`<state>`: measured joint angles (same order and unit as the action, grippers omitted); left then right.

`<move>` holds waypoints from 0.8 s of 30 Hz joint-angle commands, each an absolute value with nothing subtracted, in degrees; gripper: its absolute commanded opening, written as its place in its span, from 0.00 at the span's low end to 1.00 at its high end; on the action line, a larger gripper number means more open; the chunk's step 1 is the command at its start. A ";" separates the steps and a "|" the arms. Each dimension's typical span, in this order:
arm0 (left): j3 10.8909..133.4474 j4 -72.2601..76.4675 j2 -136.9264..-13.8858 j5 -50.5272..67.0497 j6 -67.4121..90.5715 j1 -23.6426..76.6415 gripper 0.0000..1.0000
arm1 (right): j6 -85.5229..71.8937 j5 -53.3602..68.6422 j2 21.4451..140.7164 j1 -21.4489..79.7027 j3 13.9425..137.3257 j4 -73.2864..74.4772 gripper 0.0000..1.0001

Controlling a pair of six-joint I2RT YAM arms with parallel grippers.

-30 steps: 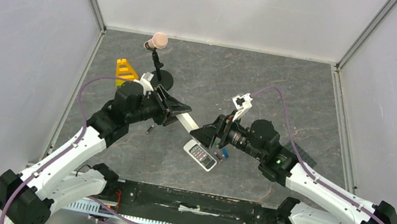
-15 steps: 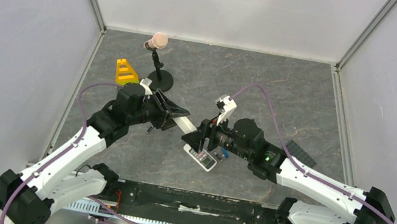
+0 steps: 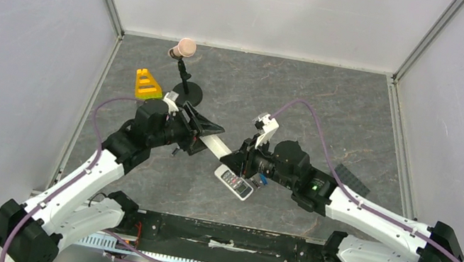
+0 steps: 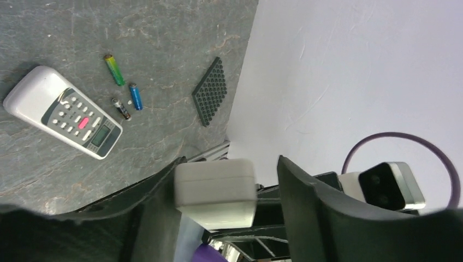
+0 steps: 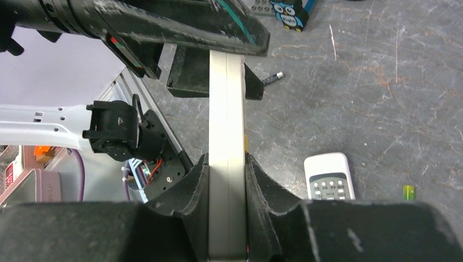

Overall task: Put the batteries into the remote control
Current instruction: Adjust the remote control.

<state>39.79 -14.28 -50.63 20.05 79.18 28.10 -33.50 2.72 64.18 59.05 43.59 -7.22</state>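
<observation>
The remote control (image 3: 233, 182) lies face up on the table (image 3: 332, 120), below the grippers. It is short and white, with a dark grey button face, one pink button and a small light display. The batteries (image 4: 135, 96), green, blue and dark, lie just beside its display end. Just above it, the right gripper (image 5: 226, 164) pinches a slim white remote (image 5: 226, 109). The left gripper (image 4: 229, 161) stands spread around that remote's far end. The button markings are too small to read.
</observation>
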 commanded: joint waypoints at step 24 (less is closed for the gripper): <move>70.96 -40.30 -57.16 53.90 14.96 26.97 0.80 | 12.96 21.19 58.71 59.33 72.79 35.67 0.01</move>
<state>72.84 -44.40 -55.94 40.12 16.86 26.96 0.01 16.78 56.93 59.05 64.45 30.59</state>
